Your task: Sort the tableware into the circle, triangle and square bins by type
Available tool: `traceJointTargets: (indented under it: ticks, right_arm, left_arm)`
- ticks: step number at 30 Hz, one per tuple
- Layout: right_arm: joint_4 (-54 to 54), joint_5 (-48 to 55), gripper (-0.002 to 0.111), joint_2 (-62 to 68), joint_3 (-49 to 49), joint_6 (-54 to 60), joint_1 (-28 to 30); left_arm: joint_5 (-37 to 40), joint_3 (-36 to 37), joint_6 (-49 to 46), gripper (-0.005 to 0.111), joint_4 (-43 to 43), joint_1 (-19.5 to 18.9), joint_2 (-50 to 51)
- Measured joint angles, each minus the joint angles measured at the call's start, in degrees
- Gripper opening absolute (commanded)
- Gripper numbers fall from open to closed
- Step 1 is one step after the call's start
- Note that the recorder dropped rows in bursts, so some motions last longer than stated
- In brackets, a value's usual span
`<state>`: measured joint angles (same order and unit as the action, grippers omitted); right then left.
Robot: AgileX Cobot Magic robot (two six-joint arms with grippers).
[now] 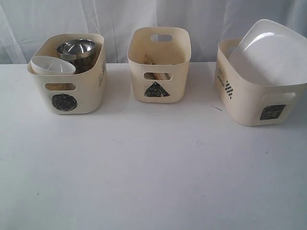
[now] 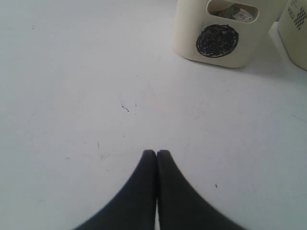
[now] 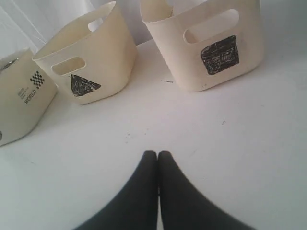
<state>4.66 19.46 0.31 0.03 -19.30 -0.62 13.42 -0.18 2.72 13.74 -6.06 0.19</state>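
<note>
Exterior: circle bin (image 1: 88,91) holds white bowl (image 1: 52,65) and steel bowls (image 1: 76,48). Triangle bin (image 1: 180,72) holds chopsticks (image 1: 157,76). Square bin (image 1: 244,103) holds plate (image 1: 271,50), tilted.
Left wrist: left gripper (image 2: 157,153), tips pressed together, empty, over table (image 2: 72,72).
Right wrist: right gripper (image 3: 157,154), tips pressed together, empty.

Circle bin (image 1: 86,88): cream tub, far left; white bowl (image 1: 52,65) tilted at its near-left rim, steel bowls (image 1: 76,48) behind.
Triangle bin (image 1: 139,88): far middle; wooden chopsticks (image 1: 157,75) show through its handle cut-out.
Square bin (image 1: 244,103): far right; large white plate (image 1: 271,52) leans inside, jutting above the rim.
</note>
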Motion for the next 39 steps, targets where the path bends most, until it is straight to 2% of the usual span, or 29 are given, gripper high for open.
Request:
traceJointTargets:
  ticks: [4,7,12,39]
  right_arm:
    - [-2.08,-1.36,0.000,0.00,0.00,2.96,1.69]
    - [-2.39,-4.51,0.000,0.00,0.00,9.67,3.03]
    - [-4.66,-0.17,0.000,0.00,0.00,18.34,3.67]
    - [-4.66,0.32,0.000,0.00,0.00,17.83,3.67]
  left_arm:
    - [0.00,0.00,0.00,0.000,0.00,0.00,0.00]
    - [0.00,0.00,0.00,0.000,0.00,0.00,0.00]
    - [0.00,0.00,0.00,0.000,-0.12,0.00,0.00]
    - [0.00,0.00,0.00,0.000,-0.27,0.00,0.00]
